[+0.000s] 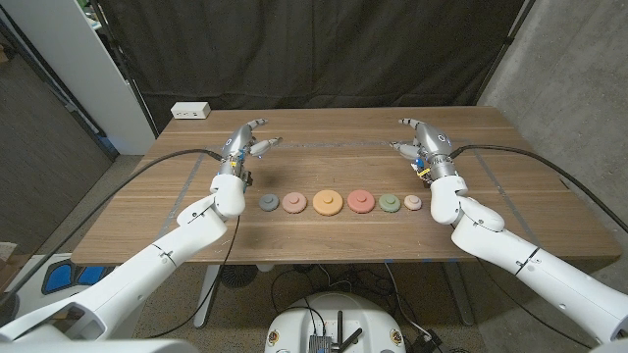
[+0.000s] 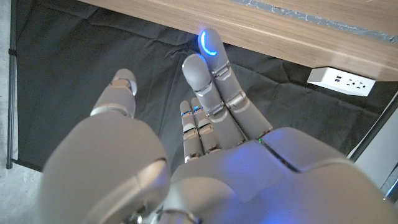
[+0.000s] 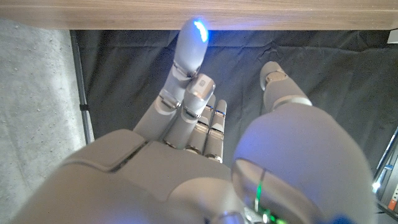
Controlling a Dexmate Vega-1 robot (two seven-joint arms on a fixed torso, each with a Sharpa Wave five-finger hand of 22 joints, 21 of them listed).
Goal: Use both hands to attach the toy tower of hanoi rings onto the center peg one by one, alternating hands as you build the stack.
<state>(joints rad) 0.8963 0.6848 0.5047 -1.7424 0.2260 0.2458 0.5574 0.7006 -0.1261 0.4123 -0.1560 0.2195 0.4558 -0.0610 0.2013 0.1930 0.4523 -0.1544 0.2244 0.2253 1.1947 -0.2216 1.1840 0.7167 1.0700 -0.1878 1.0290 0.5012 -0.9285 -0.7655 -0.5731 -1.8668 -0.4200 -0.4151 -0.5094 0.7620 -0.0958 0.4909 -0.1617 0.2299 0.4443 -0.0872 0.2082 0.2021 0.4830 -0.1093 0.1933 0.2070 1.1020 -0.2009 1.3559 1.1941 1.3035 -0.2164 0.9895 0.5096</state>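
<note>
With both the left robot hand [image 1: 248, 141] and the right robot hand [image 1: 418, 140] hovering empty, fingers apart, behind the row of rings [image 1: 341, 202] lying on the desk [image 1: 324, 235], a careless reach is risking scattering neighbouring rings.

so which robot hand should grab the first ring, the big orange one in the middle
Near toss-up. The orange ring sits midway between the left robot hand and right robot hand; both are open, empty and behind the row. Slight lean left, which looks a touch nearer.
</note>
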